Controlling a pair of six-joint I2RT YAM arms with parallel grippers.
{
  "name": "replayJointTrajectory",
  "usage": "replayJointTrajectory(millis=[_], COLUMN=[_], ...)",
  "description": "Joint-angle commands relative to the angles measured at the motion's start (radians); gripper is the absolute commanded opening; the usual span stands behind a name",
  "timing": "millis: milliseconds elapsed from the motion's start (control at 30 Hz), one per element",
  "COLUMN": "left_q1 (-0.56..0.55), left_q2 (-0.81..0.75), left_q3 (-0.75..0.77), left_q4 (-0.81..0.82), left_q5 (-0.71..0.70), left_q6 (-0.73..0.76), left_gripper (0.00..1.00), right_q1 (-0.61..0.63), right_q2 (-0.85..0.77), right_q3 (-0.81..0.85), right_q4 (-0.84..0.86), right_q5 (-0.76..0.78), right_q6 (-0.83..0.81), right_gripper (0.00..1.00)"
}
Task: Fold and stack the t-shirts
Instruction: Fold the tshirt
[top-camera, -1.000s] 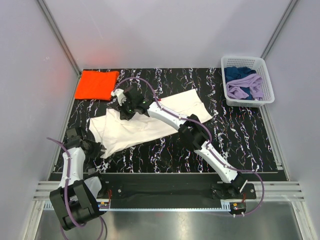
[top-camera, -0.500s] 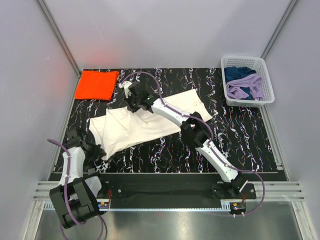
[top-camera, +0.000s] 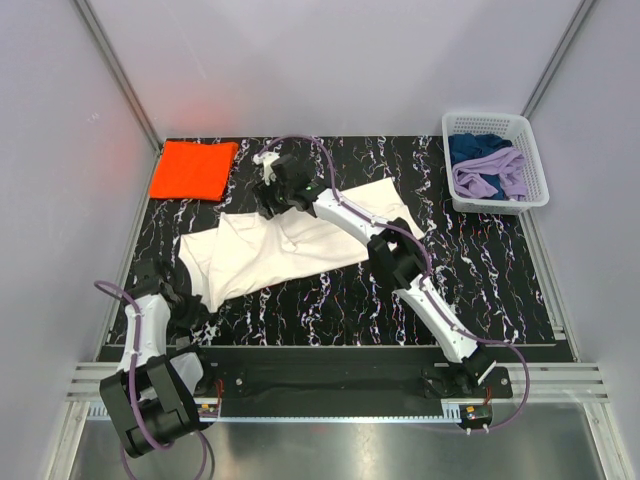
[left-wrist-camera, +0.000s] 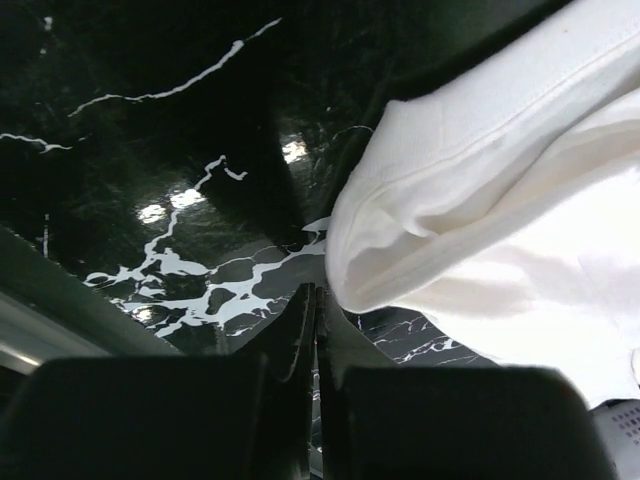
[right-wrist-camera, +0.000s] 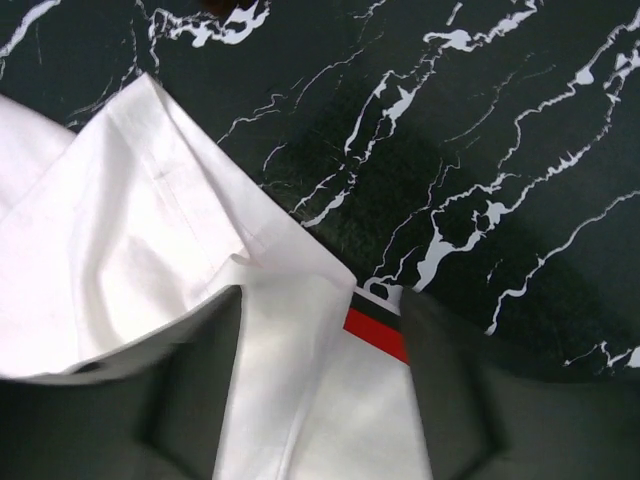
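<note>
The orange t-shirt (top-camera: 193, 168) lies folded at far left, and the white t-shirt (top-camera: 290, 250) sprawls rumpled in the middle, so flattening it looks like the step in hand. The left gripper (left-wrist-camera: 316, 298) is closed tight at its near-left corner (cloth caught or not, I cannot tell), while the right gripper (right-wrist-camera: 320, 375) stands apart over its red-trimmed far edge; next, both need a firm hold to pull it flat. The table (top-camera: 480, 280) is glossy black marble, walled by pale grey panels (top-camera: 330, 60), with a white basket (top-camera: 495, 118) of clothes at far right.

No readable text or number shows — not on the white t-shirt (top-camera: 290, 248), orange t-shirt (top-camera: 193, 169) or basket (top-camera: 490, 118).
</note>
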Motion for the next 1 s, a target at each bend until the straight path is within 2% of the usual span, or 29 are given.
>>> replayJointTrajectory(millis=[0, 67, 133, 233, 267, 333, 433, 467, 500, 567, 633, 667, 700, 800, 900, 933, 967], left_q1=[0.011, 0.009, 0.009, 0.009, 0.008, 0.009, 0.008, -0.004, -0.015, -0.050, -0.095, -0.125, -0.132, -0.130, -0.132, -0.132, -0.130], left_q2=[-0.014, -0.025, -0.041, -0.063, -0.066, -0.069, -0.065, -0.037, -0.017, 0.040, 0.141, 0.176, 0.243, 0.279, 0.282, 0.294, 0.305], left_q3=[0.054, 0.085, 0.132, 0.189, 0.200, 0.223, 0.227, 0.224, 0.220, 0.226, 0.272, 0.293, 0.328, 0.348, 0.379, 0.388, 0.398], left_q4=[-0.022, -0.048, -0.082, -0.099, -0.092, -0.051, 0.090, 0.134, 0.220, 0.288, 0.322, 0.298, 0.282, 0.273, 0.271, 0.276, 0.256], left_q5=[-0.042, -0.097, -0.129, -0.157, -0.148, -0.119, 0.060, 0.163, 0.208, 0.321, 0.345, 0.348, 0.348, 0.346, 0.306, 0.308, 0.299], left_q6=[0.024, 0.052, 0.069, 0.103, 0.130, 0.155, 0.218, 0.228, 0.226, 0.203, 0.209, 0.234, 0.242, 0.242, 0.241, 0.241, 0.247], left_gripper=[0.02, 0.02, 0.07, 0.29, 0.41, 0.44, 0.44, 0.45, 0.44, 0.41, 0.41, 0.41, 0.41, 0.40, 0.42, 0.42, 0.42], right_q1=[-0.007, -0.007, -0.007, -0.008, -0.008, -0.008, -0.008, -0.008, -0.008, -0.007, -0.007, -0.005, 0.006, 0.045, 0.069, 0.084, 0.095], right_q2=[-0.029, -0.038, -0.066, -0.124, -0.139, -0.193, -0.283, -0.306, -0.354, -0.400, -0.455, -0.483, -0.488, -0.477, -0.440, -0.428, -0.402], right_q3=[-0.008, -0.009, -0.011, -0.012, -0.011, -0.028, -0.107, -0.135, -0.197, -0.258, -0.363, -0.402, -0.452, -0.483, -0.499, -0.499, -0.494], right_q4=[0.056, 0.049, 0.010, -0.090, -0.121, -0.199, -0.265, -0.271, -0.282, -0.282, -0.227, -0.192, -0.141, -0.072, 0.026, 0.045, 0.055], right_q5=[-0.082, -0.086, -0.059, 0.038, 0.070, 0.081, 0.092, 0.076, 0.056, -0.026, -0.117, -0.229, -0.269, -0.367, -0.439, -0.451, -0.455], right_q6=[0.034, 0.056, 0.077, 0.091, 0.093, 0.114, 0.172, 0.188, 0.218, 0.257, 0.329, 0.350, 0.399, 0.477, 0.580, 0.605, 0.619], right_gripper=[0.76, 0.84, 0.86, 0.86, 0.86, 0.86, 0.86, 0.86, 0.86, 0.83, 0.73, 0.69, 0.61, 0.57, 0.39, 0.31, 0.27])
